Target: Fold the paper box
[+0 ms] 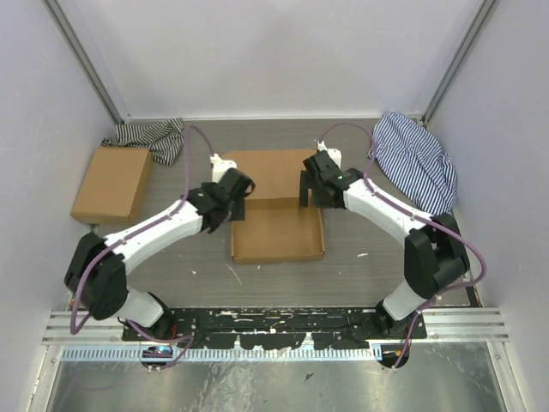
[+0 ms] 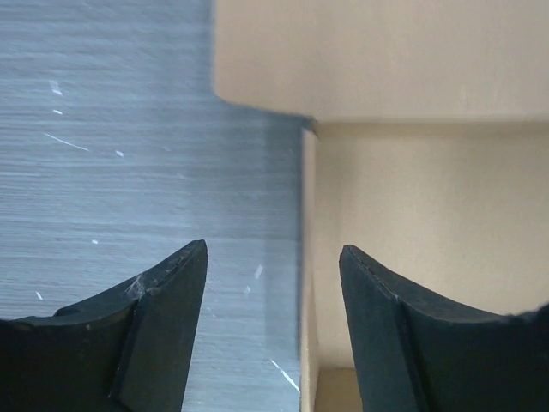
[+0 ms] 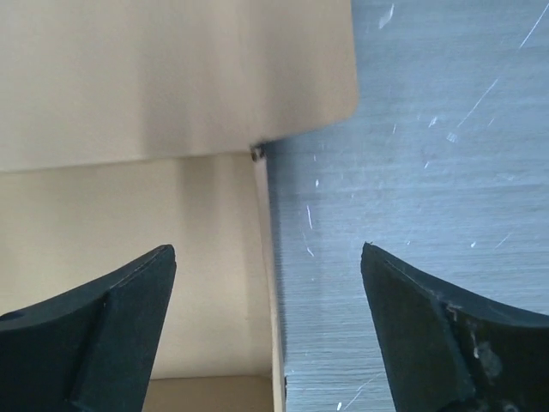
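Observation:
The paper box lies at the table's middle as a shallow brown tray, its lid flap spread flat behind it. My left gripper is open at the box's rear left corner. In the left wrist view the gripper straddles the upright left side wall, one finger inside the box and one over the table. My right gripper is open at the rear right corner. In the right wrist view the gripper straddles the right side wall the same way. Neither gripper holds anything.
A second flat brown cardboard box lies at the left. A striped cloth is bunched at the back left, another striped cloth at the back right. White walls enclose the grey table on three sides.

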Robot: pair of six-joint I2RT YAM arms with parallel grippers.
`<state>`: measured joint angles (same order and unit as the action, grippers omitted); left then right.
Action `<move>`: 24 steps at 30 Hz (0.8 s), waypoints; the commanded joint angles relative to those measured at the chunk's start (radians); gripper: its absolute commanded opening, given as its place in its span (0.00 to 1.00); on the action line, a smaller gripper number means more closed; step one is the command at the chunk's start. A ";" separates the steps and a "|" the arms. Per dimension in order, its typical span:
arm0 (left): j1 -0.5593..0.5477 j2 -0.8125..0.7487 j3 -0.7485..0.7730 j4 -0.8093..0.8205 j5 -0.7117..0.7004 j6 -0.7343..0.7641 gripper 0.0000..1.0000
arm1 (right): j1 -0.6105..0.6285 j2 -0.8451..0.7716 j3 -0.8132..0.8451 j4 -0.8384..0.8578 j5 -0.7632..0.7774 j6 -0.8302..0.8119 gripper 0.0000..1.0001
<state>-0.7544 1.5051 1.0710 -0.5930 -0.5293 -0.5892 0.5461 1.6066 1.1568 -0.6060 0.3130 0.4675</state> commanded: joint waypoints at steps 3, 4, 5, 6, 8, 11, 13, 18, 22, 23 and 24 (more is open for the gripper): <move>0.322 -0.135 -0.010 0.130 0.280 -0.009 0.72 | -0.134 -0.065 0.201 0.016 -0.073 -0.030 1.00; 0.376 -0.123 -0.016 0.164 0.330 -0.021 0.72 | -0.174 -0.051 0.217 0.035 -0.146 -0.034 1.00; 0.421 -0.105 -0.015 0.183 0.373 -0.031 0.72 | -0.216 -0.037 0.229 0.059 -0.207 -0.034 1.00; 0.454 -0.081 -0.009 0.193 0.420 -0.036 0.72 | -0.256 -0.021 0.233 0.088 -0.266 -0.033 1.00; 0.501 -0.026 0.014 0.211 0.488 -0.042 0.70 | -0.332 0.014 0.240 0.132 -0.360 -0.018 1.00; 0.529 0.037 0.032 0.244 0.542 -0.057 0.69 | -0.398 0.070 0.236 0.189 -0.420 -0.002 1.00; 0.536 0.063 0.024 0.283 0.566 -0.070 0.68 | -0.423 0.110 0.234 0.217 -0.458 0.001 1.00; 0.553 0.140 0.033 0.330 0.611 -0.092 0.68 | -0.462 0.214 0.214 0.280 -0.563 0.008 1.00; 0.563 0.191 0.046 0.353 0.639 -0.098 0.68 | -0.470 0.290 0.212 0.324 -0.635 0.005 1.00; 0.564 0.203 0.050 0.356 0.645 -0.098 0.68 | -0.469 0.305 0.210 0.338 -0.652 0.008 1.00; 0.563 0.216 0.054 0.356 0.650 -0.098 0.68 | -0.469 0.321 0.208 0.350 -0.668 0.008 1.00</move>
<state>-0.1982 1.6798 1.0786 -0.2882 0.0643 -0.6762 0.0822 1.9026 1.3617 -0.3588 -0.2394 0.4702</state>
